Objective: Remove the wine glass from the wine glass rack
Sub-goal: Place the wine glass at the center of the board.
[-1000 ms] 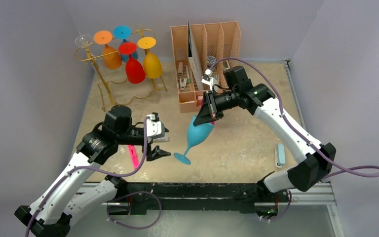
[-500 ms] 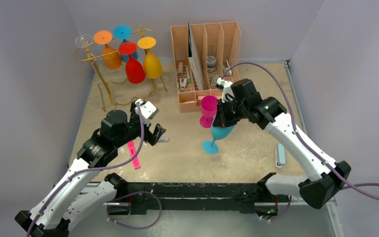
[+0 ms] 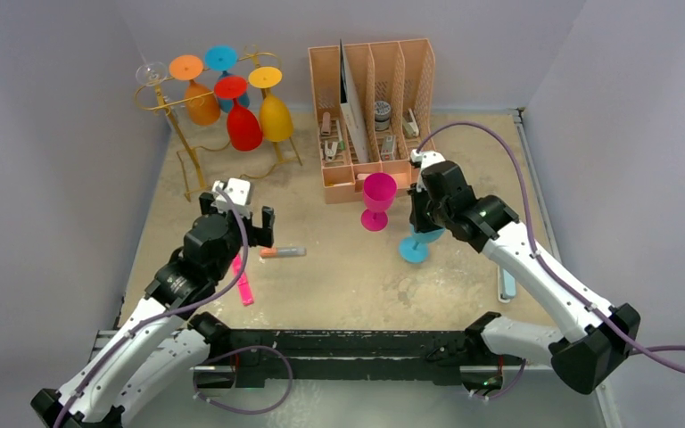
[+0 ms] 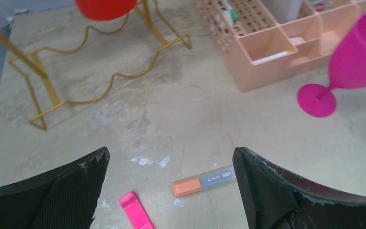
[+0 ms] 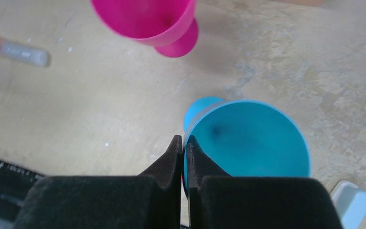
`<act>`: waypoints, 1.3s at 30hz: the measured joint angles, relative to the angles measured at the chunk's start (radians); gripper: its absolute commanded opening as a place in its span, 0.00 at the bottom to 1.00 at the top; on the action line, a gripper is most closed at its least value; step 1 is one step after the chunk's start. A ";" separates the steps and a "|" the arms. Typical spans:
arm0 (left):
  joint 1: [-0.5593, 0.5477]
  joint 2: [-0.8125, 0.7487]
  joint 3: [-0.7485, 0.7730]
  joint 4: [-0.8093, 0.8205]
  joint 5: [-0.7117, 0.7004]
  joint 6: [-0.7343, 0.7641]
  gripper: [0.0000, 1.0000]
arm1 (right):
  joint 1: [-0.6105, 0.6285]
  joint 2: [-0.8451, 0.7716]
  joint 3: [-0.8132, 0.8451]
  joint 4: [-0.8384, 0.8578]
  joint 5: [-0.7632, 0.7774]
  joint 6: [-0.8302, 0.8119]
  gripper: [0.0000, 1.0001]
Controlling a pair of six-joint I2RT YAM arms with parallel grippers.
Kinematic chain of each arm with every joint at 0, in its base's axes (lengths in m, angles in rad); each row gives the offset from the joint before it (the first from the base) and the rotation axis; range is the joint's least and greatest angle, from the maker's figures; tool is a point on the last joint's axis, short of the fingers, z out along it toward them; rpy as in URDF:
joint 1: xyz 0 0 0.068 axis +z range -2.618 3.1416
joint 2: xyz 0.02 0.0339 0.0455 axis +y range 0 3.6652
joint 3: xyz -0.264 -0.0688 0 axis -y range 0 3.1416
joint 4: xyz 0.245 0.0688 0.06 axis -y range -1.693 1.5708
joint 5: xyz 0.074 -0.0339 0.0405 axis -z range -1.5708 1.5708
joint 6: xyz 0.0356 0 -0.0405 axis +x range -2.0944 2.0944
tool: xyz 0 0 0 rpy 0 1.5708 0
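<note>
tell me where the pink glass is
Top view: the pink glass stands upright mid-table, in front of the peach organiser, left of the blue glass.

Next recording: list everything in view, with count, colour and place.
wine glass rack: one, gold wire, rear left.
hanging glasses: five, orange, blue, red, yellow, clear, upside down on the rack.
magenta glass: one, upright before the organiser.
turquoise glass: one, rim in the right claw.
organiser: one, peach, rear centre.
highlighter: one, pink, front left.
marker: one, grey, orange cap, beside it.
flat case: one, pale blue, right side.
left claw: open, empty.
right claw: shut on the rim.
</note>
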 measured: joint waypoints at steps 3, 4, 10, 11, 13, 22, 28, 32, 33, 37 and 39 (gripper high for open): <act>0.000 0.037 0.000 -0.007 -0.080 -0.058 1.00 | -0.001 -0.026 -0.062 0.064 0.071 0.031 0.00; 0.000 0.053 0.000 -0.011 -0.096 -0.071 1.00 | -0.001 -0.027 -0.070 0.075 0.084 0.039 0.00; 0.000 0.084 0.000 -0.035 -0.141 -0.100 1.00 | -0.008 0.035 -0.056 0.143 0.156 0.058 0.00; 0.000 0.074 0.000 -0.037 -0.144 -0.100 1.00 | -0.010 0.056 -0.051 0.154 0.159 0.059 0.00; 0.000 0.047 0.000 -0.042 -0.146 -0.099 1.00 | -0.019 0.092 -0.045 0.174 0.161 0.061 0.00; 0.000 -0.115 -0.011 -0.043 -0.288 -0.071 1.00 | -0.061 0.187 -0.023 0.270 0.170 0.056 0.00; 0.000 -0.124 -0.012 -0.044 -0.331 -0.061 1.00 | -0.103 0.237 0.000 0.319 0.148 0.054 0.00; 0.000 -0.110 -0.013 -0.044 -0.341 -0.049 1.00 | -0.114 0.264 0.005 0.338 0.117 0.045 0.00; 0.000 -0.108 -0.013 -0.044 -0.342 -0.046 1.00 | -0.114 0.271 0.008 0.338 0.108 0.042 0.00; 0.000 -0.106 -0.013 -0.044 -0.345 -0.045 1.00 | -0.114 0.291 0.024 0.336 0.077 0.030 0.00; 0.000 -0.106 -0.013 -0.044 -0.348 -0.042 1.00 | -0.114 0.301 0.034 0.335 0.069 0.026 0.00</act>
